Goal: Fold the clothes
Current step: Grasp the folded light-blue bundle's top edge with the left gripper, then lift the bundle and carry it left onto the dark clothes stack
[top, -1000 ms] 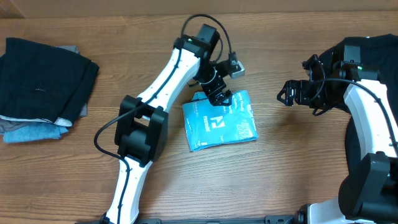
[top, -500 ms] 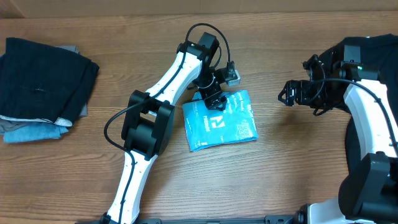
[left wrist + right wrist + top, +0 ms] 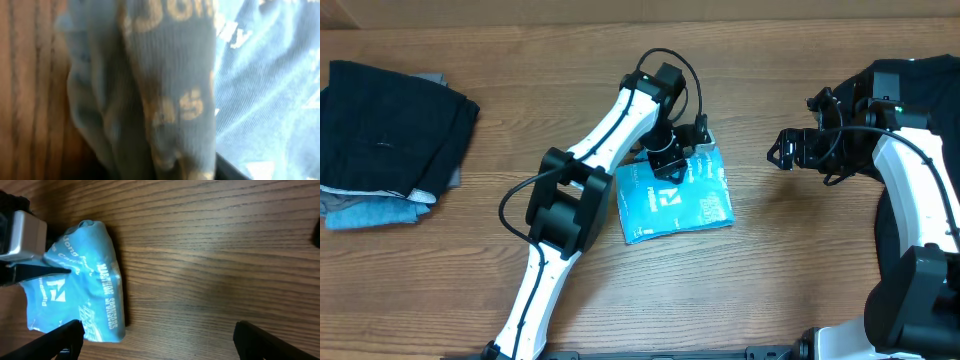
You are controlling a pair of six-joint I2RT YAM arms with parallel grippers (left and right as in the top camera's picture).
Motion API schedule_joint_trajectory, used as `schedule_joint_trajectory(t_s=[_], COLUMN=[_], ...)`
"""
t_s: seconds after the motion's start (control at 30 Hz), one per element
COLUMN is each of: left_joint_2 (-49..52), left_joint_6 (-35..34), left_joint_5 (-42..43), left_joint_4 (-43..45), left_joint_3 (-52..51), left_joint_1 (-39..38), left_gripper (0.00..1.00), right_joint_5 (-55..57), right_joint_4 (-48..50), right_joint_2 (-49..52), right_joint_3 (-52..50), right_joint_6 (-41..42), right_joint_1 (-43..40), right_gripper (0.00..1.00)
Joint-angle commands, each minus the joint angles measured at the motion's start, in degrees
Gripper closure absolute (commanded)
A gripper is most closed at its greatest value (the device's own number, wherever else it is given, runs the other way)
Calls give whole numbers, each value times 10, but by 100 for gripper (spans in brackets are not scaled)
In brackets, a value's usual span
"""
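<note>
Finding the T-shirt (image 3: 680,205) folded into a small rectangle near the middle of the table (image 3: 780,290), long side running left to right. Resting the left gripper (image 3: 672,163) right on the middle of its far edge. Failing to tell whether those jaws are pinching, with only a bunched ridge of thin ribbed cloth filling that wrist view. Hanging the right gripper (image 3: 157,330) well off to the right, jaws spread wide, empty. Judging the left arm far nearer. Noting limp sky-blue fabric, white lettering, grained wood beneath.
</note>
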Motion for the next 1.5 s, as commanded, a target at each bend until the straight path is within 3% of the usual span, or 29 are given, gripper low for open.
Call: schedule_joint_trajectory(t_s=[0.0, 0.03, 0.13, 0.27, 0.37, 0.5, 0.77, 0.93, 1.1, 1.47], left_joint_2=[45, 45, 40, 38, 38, 38, 38, 38, 19, 19], left_joint_6=[2, 1, -56, -257, -266, -355, -395, -502, -579, -664], left_joint_5=[-35, -36, -66, -179, -153, -106, -102, -101, -97, -97], left_joint_4=[-12, -13, -14, -43, -110, -148, -241, -249, -240, -242], left_joint_3=[-19, -19, -12, 62, 172, 310, 480, 582, 581, 581], left_joint_1=[-11, -11, -8, 1, 18, 62, 155, 256, 365, 562], left_gripper=[85, 93, 96, 96, 96, 96, 96, 96, 96, 96], right_joint_5=[0, 0, 0, 0, 0, 0, 0, 0, 0, 0], right_joint_4=[3, 3, 3, 3, 3, 3, 3, 3, 3, 3], right_joint_2=[-12, -12, -12, -12, -12, -12, -12, -12, -12, -12], right_joint_3=[2, 2, 2, 2, 2, 2, 2, 2, 2, 2], right_joint_6=[0, 0, 0, 0, 0, 0, 0, 0, 0, 0], right_joint_1=[-1, -1, -1, -1, -1, -1, -1, -1, -1, -1], right_gripper=[0, 0, 0, 0, 0, 0, 0, 0, 0, 0])
